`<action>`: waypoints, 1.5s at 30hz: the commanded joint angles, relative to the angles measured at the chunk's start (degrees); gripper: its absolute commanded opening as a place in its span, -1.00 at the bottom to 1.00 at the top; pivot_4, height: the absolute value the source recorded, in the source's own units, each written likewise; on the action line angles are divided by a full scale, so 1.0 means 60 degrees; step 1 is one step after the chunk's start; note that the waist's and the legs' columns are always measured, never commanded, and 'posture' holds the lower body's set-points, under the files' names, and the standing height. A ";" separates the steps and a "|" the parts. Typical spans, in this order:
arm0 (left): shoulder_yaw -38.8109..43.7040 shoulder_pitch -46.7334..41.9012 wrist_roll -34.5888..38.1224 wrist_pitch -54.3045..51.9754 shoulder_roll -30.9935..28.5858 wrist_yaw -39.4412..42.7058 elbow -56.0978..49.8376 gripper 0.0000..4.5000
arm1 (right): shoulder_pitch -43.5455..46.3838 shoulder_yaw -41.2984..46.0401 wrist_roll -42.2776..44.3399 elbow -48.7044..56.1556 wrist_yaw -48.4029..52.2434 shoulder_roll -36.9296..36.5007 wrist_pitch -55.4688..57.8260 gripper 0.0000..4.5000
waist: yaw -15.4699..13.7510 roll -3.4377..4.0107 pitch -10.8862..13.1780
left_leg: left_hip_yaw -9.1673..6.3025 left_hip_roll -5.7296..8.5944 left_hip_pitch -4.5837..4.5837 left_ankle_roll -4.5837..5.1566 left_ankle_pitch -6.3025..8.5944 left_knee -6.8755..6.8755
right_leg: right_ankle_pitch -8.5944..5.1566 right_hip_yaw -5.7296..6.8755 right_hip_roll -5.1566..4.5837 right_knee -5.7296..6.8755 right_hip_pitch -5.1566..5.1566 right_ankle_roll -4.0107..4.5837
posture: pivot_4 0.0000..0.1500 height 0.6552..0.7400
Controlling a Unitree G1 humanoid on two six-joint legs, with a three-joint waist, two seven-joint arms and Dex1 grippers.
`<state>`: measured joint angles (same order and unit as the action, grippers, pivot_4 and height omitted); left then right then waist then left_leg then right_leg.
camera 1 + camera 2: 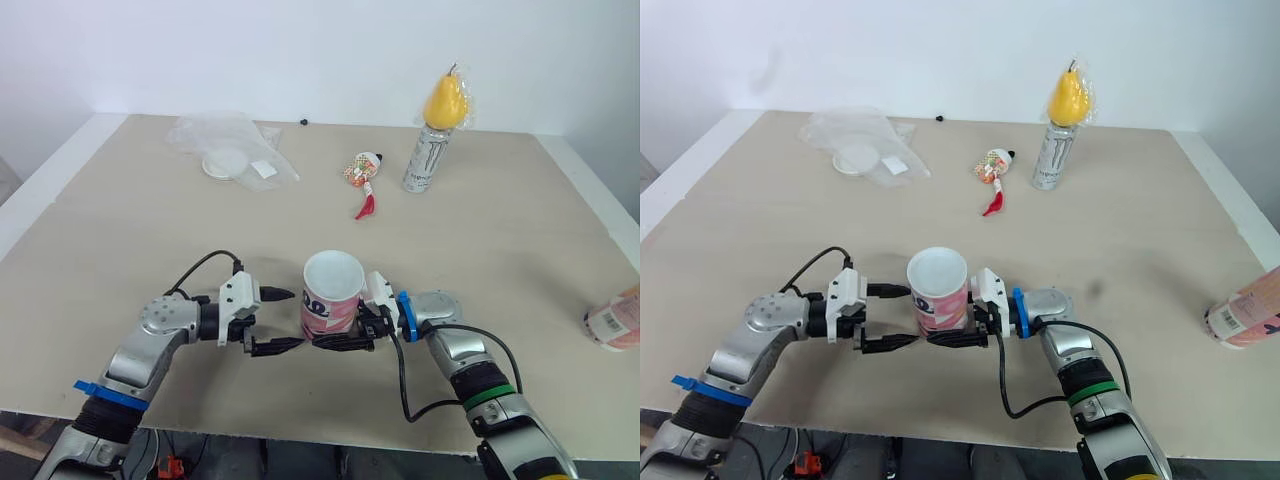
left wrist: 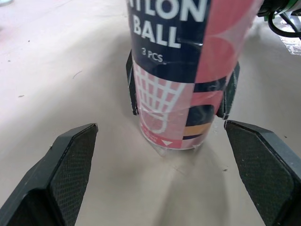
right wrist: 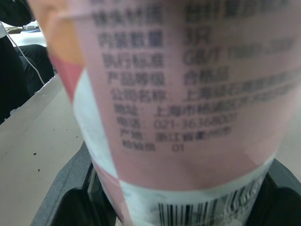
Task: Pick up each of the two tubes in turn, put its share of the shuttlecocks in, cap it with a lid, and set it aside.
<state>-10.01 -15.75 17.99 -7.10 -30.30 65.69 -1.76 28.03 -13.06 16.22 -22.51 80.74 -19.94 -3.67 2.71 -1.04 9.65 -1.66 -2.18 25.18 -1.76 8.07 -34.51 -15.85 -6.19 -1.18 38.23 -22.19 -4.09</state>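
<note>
A pink and navy tube (image 1: 330, 305) stands upright near the table's front edge, its top white. My right gripper (image 1: 337, 335) is shut on the tube low down, one finger (image 2: 131, 84) on each side of it. My left gripper (image 1: 277, 320) is open just to the left of the tube, its fingertips (image 2: 80, 141) pointing at it without touching. A second pink tube (image 1: 615, 318) stands upright at the far right edge of the table.
At the back left lies a clear plastic bag (image 1: 240, 140) with a white disc (image 1: 225, 163) in it. A small red and white item (image 1: 364, 175) and a drink can (image 1: 424, 158) with a yellow pear-shaped thing (image 1: 446, 100) on top stand at the back.
</note>
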 commanded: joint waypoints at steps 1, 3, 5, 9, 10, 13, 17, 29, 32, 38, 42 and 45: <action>0.0368 0.0138 0.0109 0.0595 -0.0109 0.0041 -0.0267 1.00 | 0.0029 0.0200 0.0118 0.0224 -0.0130 -0.0028 0.0015 0.34 | 0.0000 0.0000 0.0000 | 0.0000 -0.0002 0.0000 0.0000 0.0000 0.0000 | 0.0003 0.0000 0.0001 0.0000 0.0000 0.0005 | 1.00 1.00; 0.0351 0.0216 0.0130 0.0822 -0.0057 0.0072 -0.0323 1.00 | -0.0203 0.0350 0.0218 0.0614 -0.0339 -0.0159 0.0164 0.34 | -0.0001 0.0000 0.0000 | 0.0000 -0.0003 -0.0001 -0.0002 -0.0002 0.0000 | 0.0004 0.0001 0.0002 0.0000 0.0000 0.0004 | 1.00 1.00; 0.0283 0.0339 0.0156 0.0985 -0.0026 0.0135 -0.0427 1.00 | -0.0675 0.0715 0.0410 0.1341 -0.0881 -0.0365 0.0545 0.34 | -0.0003 0.0000 0.0000 | 0.0001 -0.0003 0.0000 -0.0002 -0.0003 -0.0001 | 0.0004 0.0000 0.0001 0.0000 0.0000 0.0005 | 1.00 1.00; 0.0185 0.0499 0.0242 0.1210 0.0084 0.0224 -0.0631 1.00 | -0.1991 0.1994 0.0885 0.3165 -0.2756 -0.0693 0.1620 0.34 | -0.0089 0.0000 0.0000 | -0.0007 0.0015 0.0012 -0.0003 -0.0001 0.0006 | 0.0010 -0.0001 -0.0014 0.0000 0.0000 0.0040 | 1.00 1.00; 0.0158 0.0537 0.0297 0.1156 0.0101 0.0254 -0.0718 1.00 | -0.2312 0.2383 0.0994 0.3578 -0.3353 -0.0710 0.1920 0.34 | -0.0091 0.0000 0.0000 | -0.0007 0.0019 0.0021 -0.0003 0.0000 0.0006 | 0.0010 -0.0002 -0.0017 -0.0002 -0.0007 0.0040 | 1.00 1.00; 0.0220 0.0540 0.0686 0.0705 0.0287 0.0095 -0.0949 1.00 | -0.3190 0.3533 0.1151 0.4721 -0.5255 -0.0573 0.2634 0.34 | -0.0088 0.0000 0.0000 | -0.0005 0.0016 0.0020 -0.0003 0.0000 0.0007 | 0.0010 -0.0002 -0.0016 -0.0002 -0.0009 0.0038 | 1.00 1.00; 0.0304 0.0398 0.0924 0.0546 0.0513 -0.0004 -0.1087 1.00 | -0.3971 0.4792 0.1165 0.5684 -0.7440 -0.0242 0.3169 0.34 | -0.0084 0.0002 -0.0002 | -0.0002 0.0009 0.0011 -0.0001 -0.0002 0.0003 | -0.0006 0.0000 -0.0012 0.0000 -0.0008 0.0000 | 1.00 1.00; 0.0066 0.0197 0.0783 0.0533 0.0999 -0.0285 -0.0897 1.00 | -0.3897 0.7135 0.0675 0.4390 -1.1370 -0.0014 0.3072 0.34 | -0.0019 0.0006 -0.0004 | 0.0031 0.0011 0.0001 0.0016 -0.0015 0.0001 | -0.0008 -0.0029 -0.0017 -0.0004 -0.0008 0.0025 | 1.00 1.00; 0.0096 0.0219 0.0804 0.0525 0.1031 -0.0347 -0.0928 1.00 | -0.3748 0.7454 0.0678 0.4054 -1.1954 0.0010 0.3041 0.34 | -0.0016 0.0016 -0.0006 | 0.0033 0.0012 0.0002 0.0017 -0.0015 0.0003 | -0.0005 -0.0030 -0.0017 -0.0003 -0.0009 0.0018 | 1.00 1.00; 0.0072 0.0264 0.0841 0.0433 0.1040 -0.0380 -0.0999 1.00 | -0.3827 0.7403 0.0718 0.3590 -1.2144 0.0088 0.3012 0.34 | -0.0009 0.0022 -0.0010 | 0.0032 0.0013 0.0001 0.0017 -0.0015 0.0005 | -0.0008 -0.0032 -0.0016 -0.0004 -0.0007 0.0015 | 1.00 1.00; 0.0039 0.0228 0.0819 0.0425 0.1042 -0.0374 -0.0984 1.00 | -0.4037 0.7246 0.0724 0.3457 -1.1898 0.0065 0.2927 0.34 | -0.0004 0.0022 -0.0011 | 0.0031 0.0014 0.0000 0.0019 -0.0016 0.0002 | -0.0011 -0.0033 -0.0017 -0.0005 -0.0002 0.0022 | 1.00 1.00; 0.0012 0.0187 0.0789 0.0420 0.1046 -0.0379 -0.0960 1.00 | -0.4248 0.7132 0.0661 0.3481 -1.1749 0.0045 0.2824 0.50 | -0.0003 0.0021 -0.0012 | 0.0029 0.0013 -0.0001 0.0021 -0.0017 0.0003 | -0.0012 -0.0032 -0.0016 -0.0005 -0.0001 0.0025 | 1.00 1.00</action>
<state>-9.92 -14.16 22.48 -4.90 -24.04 63.37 -5.88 3.68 30.06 20.22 -1.51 9.80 -19.44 13.15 2.69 -0.92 9.58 -1.49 -2.11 25.18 -1.64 7.97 -34.49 -15.93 -6.38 -1.27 38.19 -22.20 -3.93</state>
